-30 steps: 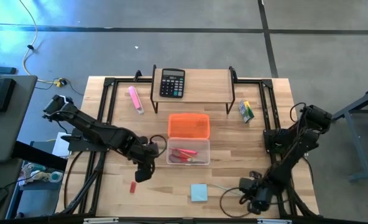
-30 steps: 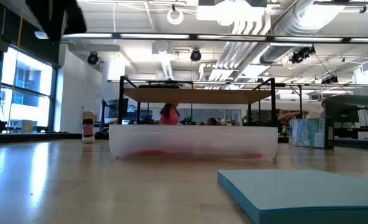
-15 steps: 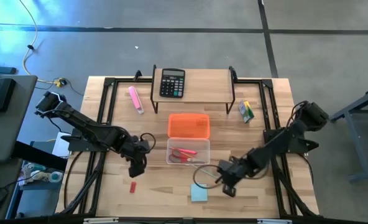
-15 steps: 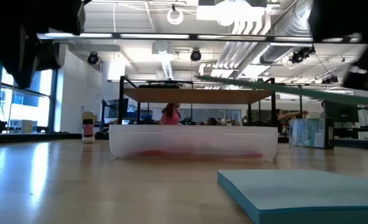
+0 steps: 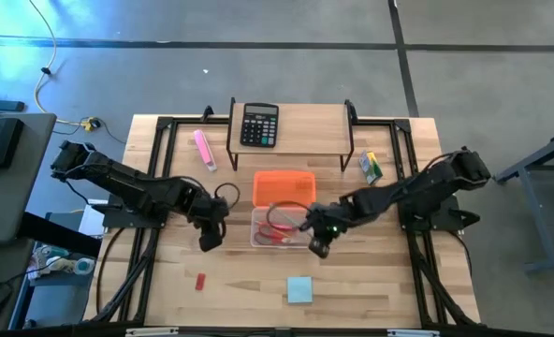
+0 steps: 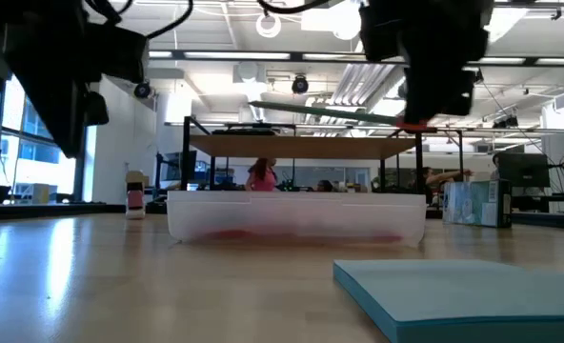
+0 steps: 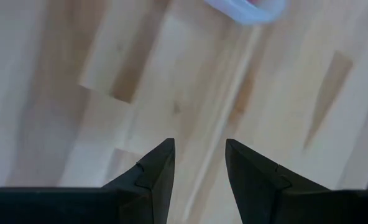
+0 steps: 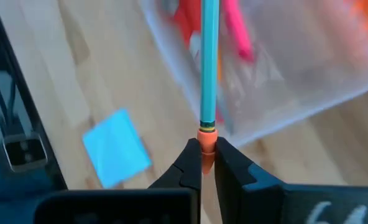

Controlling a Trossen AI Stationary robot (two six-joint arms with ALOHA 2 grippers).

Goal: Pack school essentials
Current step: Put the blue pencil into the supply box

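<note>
The right end effector (image 8: 202, 163) was clamped on a pencil's (image 8: 208, 62) eraser end, so its length hung over the clear box (image 5: 284, 229). The left end effector (image 7: 199, 163) hovered apart above bare worktop (image 7: 78, 93).

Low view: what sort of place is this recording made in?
Most likely a robotics lab or open industrial workspace: exposed ceiling ducts, further workstations with monitors behind the table, and a bare concrete floor marked with dark tape lines around it in the high view.
</note>
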